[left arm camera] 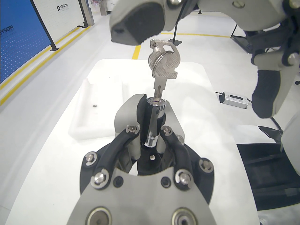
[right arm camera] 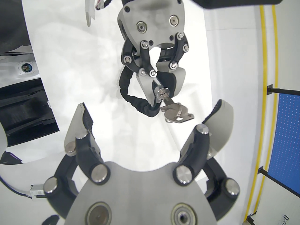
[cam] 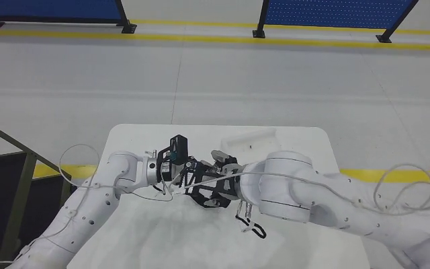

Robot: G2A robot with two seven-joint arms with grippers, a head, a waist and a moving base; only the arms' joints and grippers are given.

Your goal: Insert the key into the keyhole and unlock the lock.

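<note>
1. Key [left arm camera: 164, 64] of silver metal, its blade partly sunk in the keyhole [left arm camera: 155, 99] at the end face of the lock [left arm camera: 153, 122]; the rest of the blade shows outside; its long axis runs roughly in line with the lock's barrel; its head points away from the lock, toward the right gripper [right arm camera: 152, 114]; a split ring [left arm camera: 152, 69] is threaded through the head.
2. The lock is a slim cylinder, black and chrome; its long axis lies along the fingers of the left gripper [left arm camera: 153, 110], with the keyhole end about level with the fingertips.
3. The left gripper is clamped on the lock's barrel, one pad on each side; in the top view it sits just left of the frame's centre and points toward frame right.
4. The right gripper has its fingers spread wide, one to each side of the key's head, with a gap on both sides; in the top view it sits just right of centre, facing the left gripper.
5. Both grippers hang above the white table [cam: 134, 144] in the lower middle of the top view; a shallow white tray [cam: 252, 142] lies on it, up and right of the grippers; a small dark speck [left arm camera: 95, 105] lies in the tray.
</note>
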